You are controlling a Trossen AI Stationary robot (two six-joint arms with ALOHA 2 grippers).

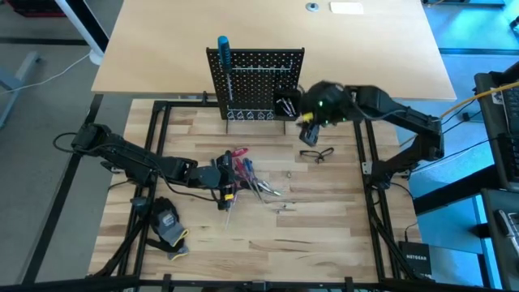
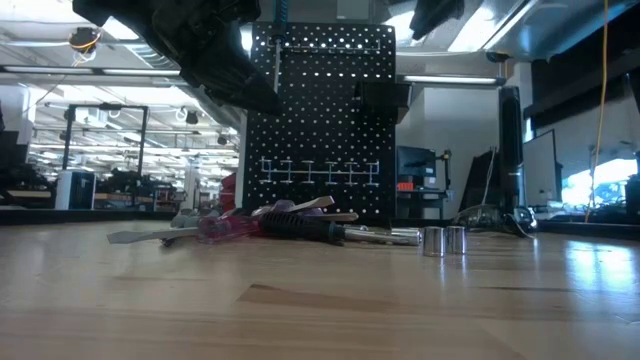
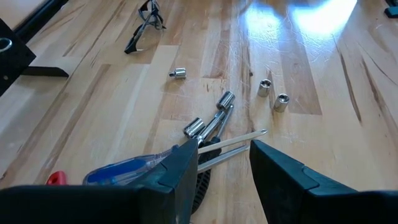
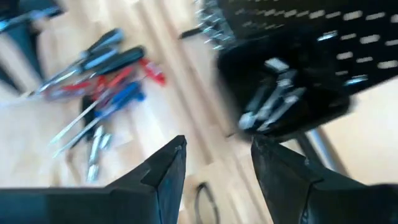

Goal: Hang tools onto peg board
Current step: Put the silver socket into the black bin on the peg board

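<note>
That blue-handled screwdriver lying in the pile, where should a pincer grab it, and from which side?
Probably by the blue handle, its thickest part, coming straight down from above. The blue-handled screwdriver lies flat on the table among other tools, so its sides are crowded and its thin shaft offers little to hold. The left pincer is open just above it.

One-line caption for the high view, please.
Left gripper hovers over the screwdriver pile; right gripper open beside the peg board bin.

Open-plan lab: workbenches (image 2: 110,190), monitors (image 2: 540,165).
</note>
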